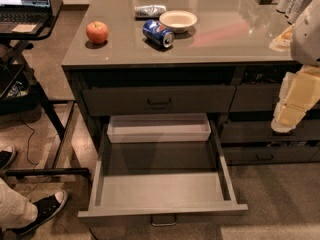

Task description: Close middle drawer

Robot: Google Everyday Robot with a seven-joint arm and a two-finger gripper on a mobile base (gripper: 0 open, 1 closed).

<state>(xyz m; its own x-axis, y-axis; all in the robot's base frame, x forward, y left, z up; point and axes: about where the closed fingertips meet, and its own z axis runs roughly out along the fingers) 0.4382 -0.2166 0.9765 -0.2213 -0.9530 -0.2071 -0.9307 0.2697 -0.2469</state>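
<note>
The middle drawer is pulled far out of the grey cabinet, toward me. Its flat front with a small central bar handle is at the bottom of the view. Its long grey inside holds a pale shallow tray insert at the back. My arm comes in at the right edge, and its pale yellowish gripper end hangs in front of the right-hand drawers. It is to the right of the open drawer and above its front, not touching it.
The top drawer above is shut. On the counter lie a red apple, a blue can on its side, a white bowl and a silver can. A person's shoe and a laptop stand are at the left.
</note>
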